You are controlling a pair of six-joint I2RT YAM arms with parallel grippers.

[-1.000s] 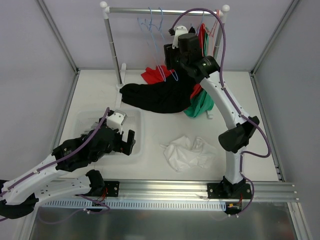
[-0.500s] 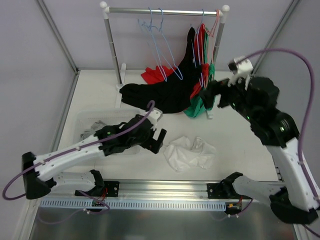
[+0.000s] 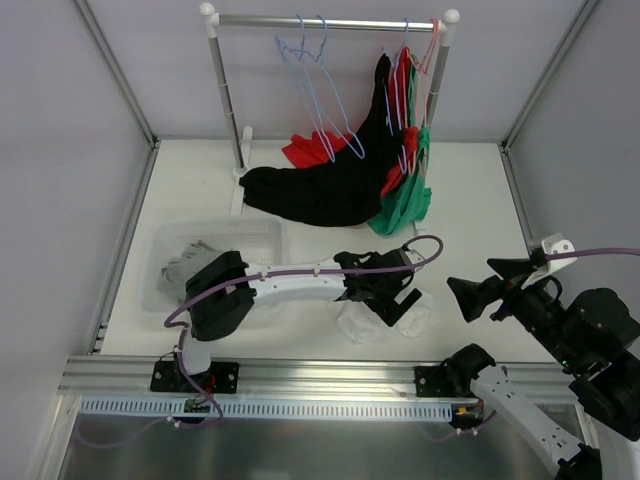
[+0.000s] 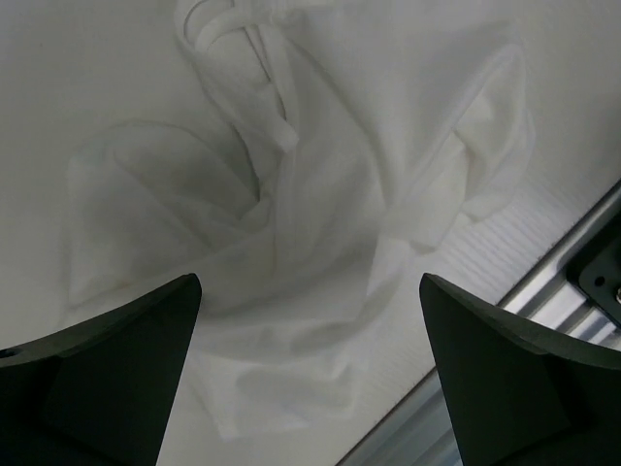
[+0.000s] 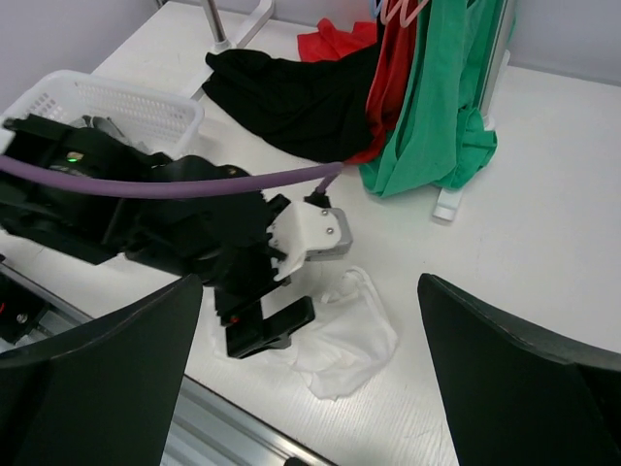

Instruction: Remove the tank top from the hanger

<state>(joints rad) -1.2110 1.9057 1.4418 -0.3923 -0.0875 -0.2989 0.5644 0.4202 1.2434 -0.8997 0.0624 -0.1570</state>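
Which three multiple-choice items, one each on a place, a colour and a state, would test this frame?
1. Where is the white garment?
A. hung on the rail
B. on the table, under the left gripper
C. over the right arm

2. What colour is the cloth in the basket?
A. grey
B. orange
C. purple

3. How do the left gripper's jaws stand?
A. shut on a hanger
B. shut on the white garment
C. open, holding nothing

Answers:
1 B: the left wrist view looks straight down on it.
2 A: grey folds show inside the basket's rim.
3 C: the left wrist view shows both jaws wide apart above the garment.
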